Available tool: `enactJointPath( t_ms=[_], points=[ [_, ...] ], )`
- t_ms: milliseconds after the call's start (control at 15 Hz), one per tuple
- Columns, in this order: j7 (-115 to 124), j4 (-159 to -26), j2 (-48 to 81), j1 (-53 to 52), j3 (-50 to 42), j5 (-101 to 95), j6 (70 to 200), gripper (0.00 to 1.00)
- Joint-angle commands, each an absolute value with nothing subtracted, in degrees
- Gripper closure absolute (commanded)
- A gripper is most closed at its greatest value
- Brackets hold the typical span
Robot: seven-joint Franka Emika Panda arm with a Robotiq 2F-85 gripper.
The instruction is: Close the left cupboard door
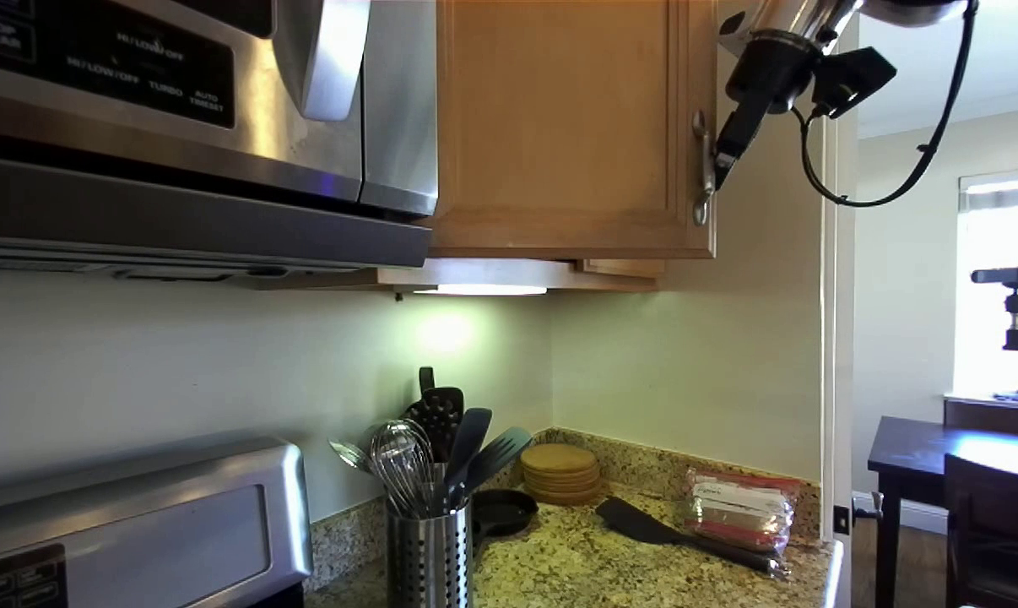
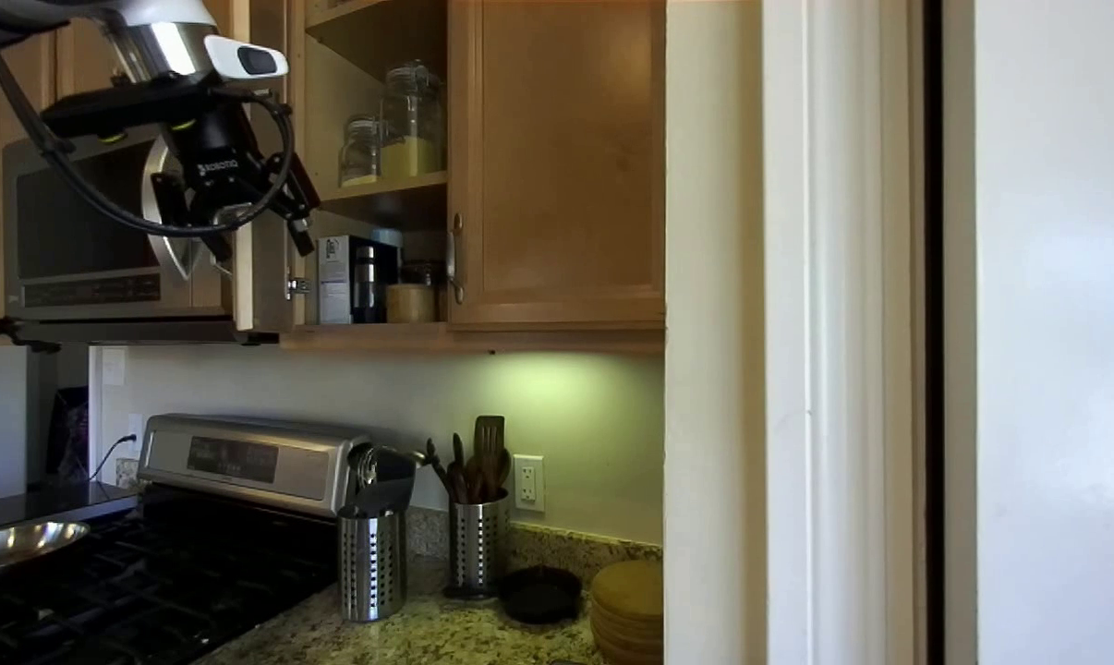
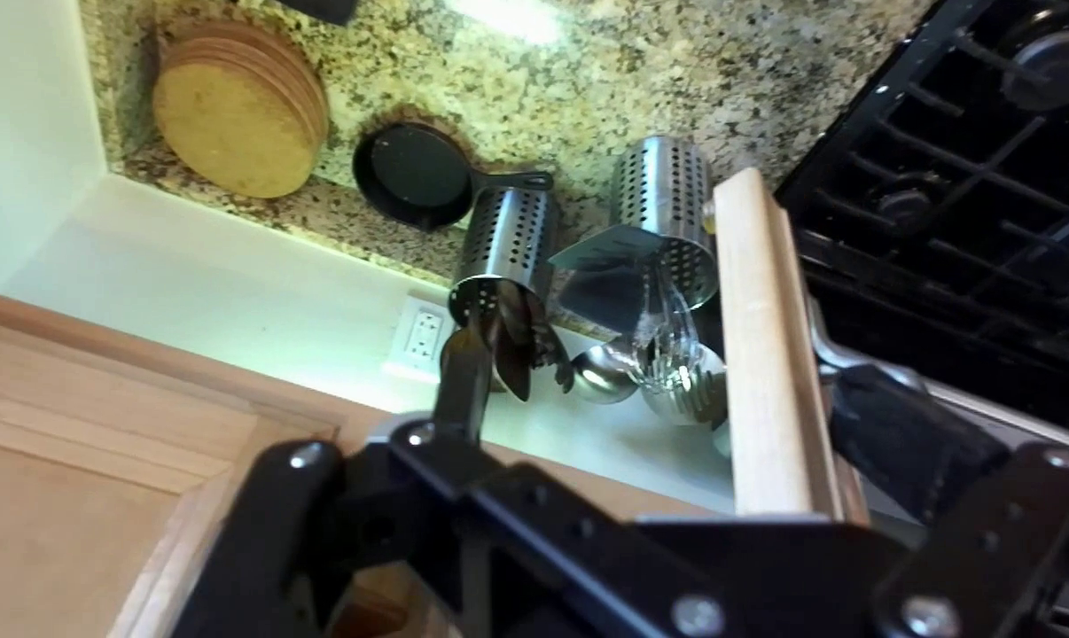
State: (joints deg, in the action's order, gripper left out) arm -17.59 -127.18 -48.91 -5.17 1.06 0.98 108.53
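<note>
Left cupboard door [image 1: 560, 118] is found swung out, shown in an exterior view just right of the microwave [image 1: 180, 139], with a silver handle [image 1: 703, 165] along its right edge. From the left, a frying pan [image 2: 26, 547] is set over the stove [image 2: 132, 600]. Next, the pincer [image 2: 261, 245] is held at the door's free edge with its fingers [image 3: 464, 381] spread, one on each side; in the wrist view the edge is seen closer to the finger on the handle side, and whether it is touched cannot be told. Right of the door, shelves [image 2: 386, 187] are exposed, on which jars [image 2: 409, 157] and, lower down, a box [image 2: 335, 277] are stood. Beyond them, the right cupboard door [image 2: 566, 166] is closed. Below, on the table [image 2: 428, 637], two perforated metal holders [image 2: 372, 568] are stood upright with kitchen tools [image 2: 488, 453] in them. An outlet [image 2: 528, 482] is fixed to the wall [image 2: 603, 434] behind; a black skillet [image 2: 540, 594] is placed below it, followed by a stack of brown discs [image 2: 626, 591]. Farther right, a black spatula [image 1: 636, 522] and a clear bag [image 1: 741, 511] are laid on the table, the bag just behind the spatula's handle.
</note>
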Motion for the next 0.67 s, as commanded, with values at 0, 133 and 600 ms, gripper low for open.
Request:
enactJointPath(
  t_ms=[0,133,600],
  points=[
    [-15.02,-127.24,-43.26,-3.68,1.84,-3.63,117.71,0.00],
    [-14.30,-126.70,-40.96,-2.27,1.61,-6.61,121.21,0.00],
    [-10.81,-124.84,-34.47,1.19,2.12,-13.38,124.90,0.00]
  ],
)
